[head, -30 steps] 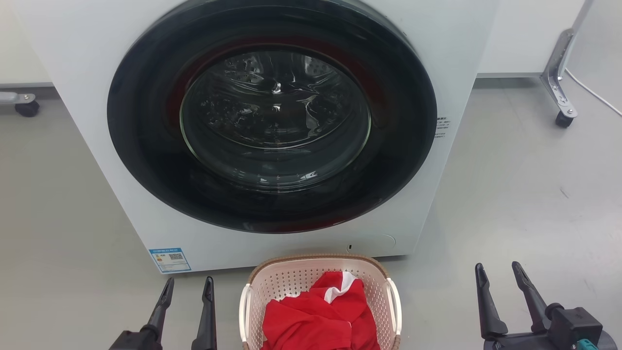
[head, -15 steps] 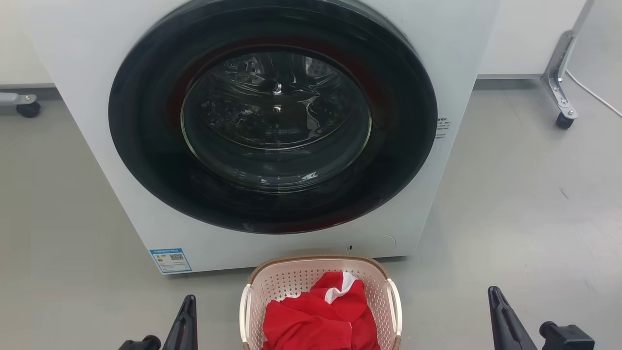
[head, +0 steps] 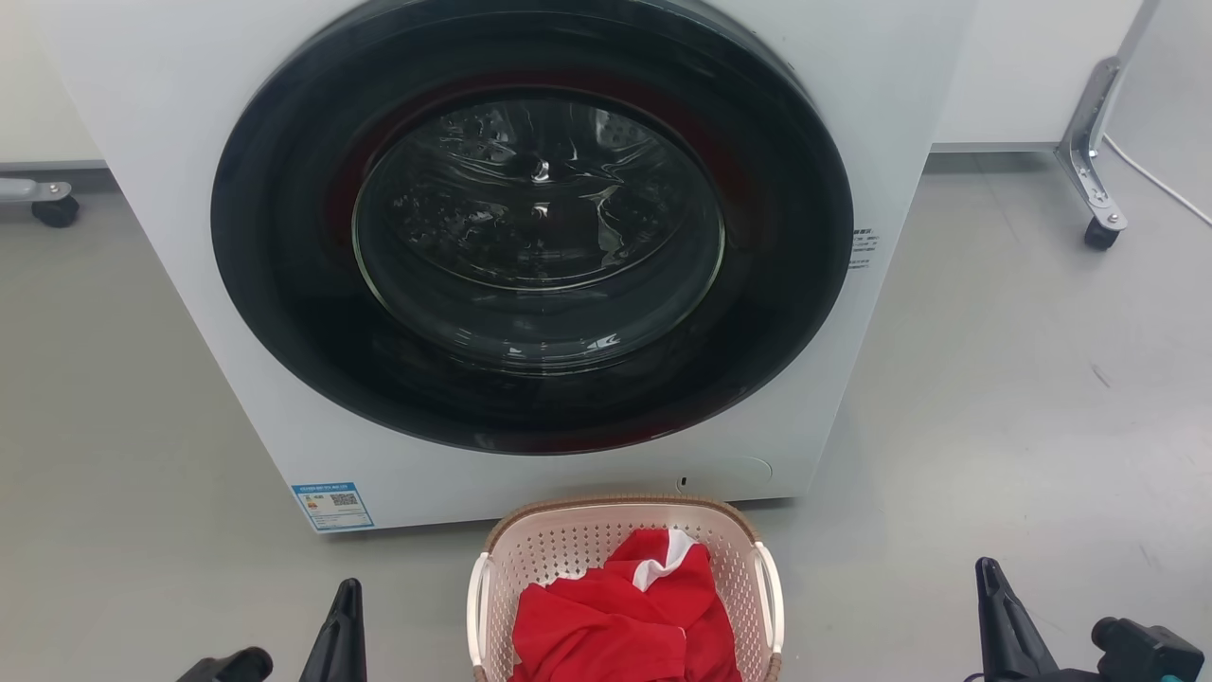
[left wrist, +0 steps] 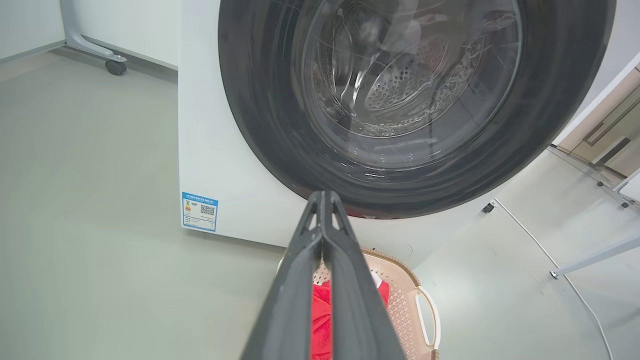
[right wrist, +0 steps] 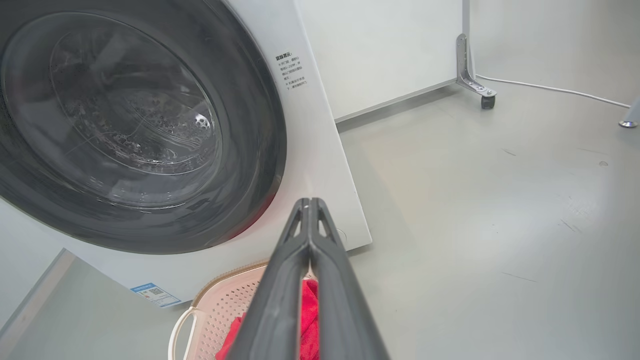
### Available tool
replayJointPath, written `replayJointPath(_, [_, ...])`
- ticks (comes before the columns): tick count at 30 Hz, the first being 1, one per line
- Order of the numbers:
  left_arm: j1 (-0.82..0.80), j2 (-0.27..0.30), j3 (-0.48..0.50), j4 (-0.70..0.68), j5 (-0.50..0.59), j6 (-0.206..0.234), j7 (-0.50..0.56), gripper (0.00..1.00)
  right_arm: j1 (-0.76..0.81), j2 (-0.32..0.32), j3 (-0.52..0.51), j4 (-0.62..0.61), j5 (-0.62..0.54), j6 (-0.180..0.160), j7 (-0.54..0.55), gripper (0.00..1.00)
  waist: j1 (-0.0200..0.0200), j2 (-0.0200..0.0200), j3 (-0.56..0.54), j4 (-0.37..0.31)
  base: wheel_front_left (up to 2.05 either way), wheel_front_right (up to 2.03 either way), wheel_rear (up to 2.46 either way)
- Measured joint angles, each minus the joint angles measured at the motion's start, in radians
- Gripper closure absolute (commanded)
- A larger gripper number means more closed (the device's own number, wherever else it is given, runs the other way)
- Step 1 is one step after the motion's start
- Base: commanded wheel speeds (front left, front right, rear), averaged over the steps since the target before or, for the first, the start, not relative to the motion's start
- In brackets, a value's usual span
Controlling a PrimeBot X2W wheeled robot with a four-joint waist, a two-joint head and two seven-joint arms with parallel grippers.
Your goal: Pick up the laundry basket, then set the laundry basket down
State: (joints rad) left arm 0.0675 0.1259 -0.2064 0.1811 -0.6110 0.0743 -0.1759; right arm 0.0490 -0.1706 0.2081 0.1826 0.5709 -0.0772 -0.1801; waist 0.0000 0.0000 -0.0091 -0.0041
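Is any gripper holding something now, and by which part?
Nothing is held. The left gripper and right gripper are shut and empty, apart from the laundry basket.

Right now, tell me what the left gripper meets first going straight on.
The left gripper likely meets the white washing machine's dark round door near its lower edge; depth is unclear. The cream perforated plastic laundry basket lies below that line.

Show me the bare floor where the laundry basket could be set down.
Widest: the floor right of the washer, bordered behind by the caster leg. Also free: the floor left of the washer. Crowded: the narrow strip between the laundry basket and the washer's front.
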Motion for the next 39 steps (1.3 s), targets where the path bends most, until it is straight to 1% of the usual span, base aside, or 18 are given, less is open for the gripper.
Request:
replayJointPath(13, [-0.023,-0.008,0.043,0.013,-0.145,-0.023,0.048,1.0,-0.022,0.018,-0.051,0.018,0.151,0.027,0.048,1.0,0.0,0.0,0.002,0.001,0.0,0.0,0.0])
replayJointPath(14, [-0.023,-0.009,0.046,0.016,-0.154,-0.03,0.049,1.0,-0.022,0.021,-0.055,0.02,0.163,0.033,0.05,1.0,0.0,0.0,0.002,0.001,0.0,0.0,0.0])
replayJointPath(17, [-0.024,-0.013,0.06,0.022,-0.198,-0.033,0.061,1.0,-0.023,0.025,-0.069,0.022,0.204,0.036,0.062,1.0,0.0,0.0,0.002,0.001,0.0,0.0,0.0])
replayJointPath(18, [-0.024,-0.014,0.065,0.024,-0.207,-0.041,0.066,1.0,-0.024,0.026,-0.073,0.024,0.215,0.043,0.066,1.0,0.0,0.0,0.002,0.001,0.0,0.0,0.0])
replayJointPath(28, [-0.045,-0.026,0.101,0.037,-0.329,-0.066,0.104,1.0,-0.044,0.042,-0.115,0.041,0.341,0.065,0.101,1.0,0.0,0.0,0.004,0.001,0.0,0.0,0.0])
replayJointPath(31, [-0.046,-0.03,0.11,0.041,-0.363,-0.067,0.114,1.0,-0.045,0.047,-0.128,0.045,0.382,0.073,0.112,1.0,0.0,0.0,0.004,0.001,0.0,0.0,0.0])
replayJointPath(39, [-0.065,-0.036,0.139,0.052,-0.46,-0.093,0.14,1.0,-0.064,0.06,-0.162,0.053,0.479,0.091,0.143,1.0,0.0,0.0,0.005,0.002,0.0,0.0,0.0])
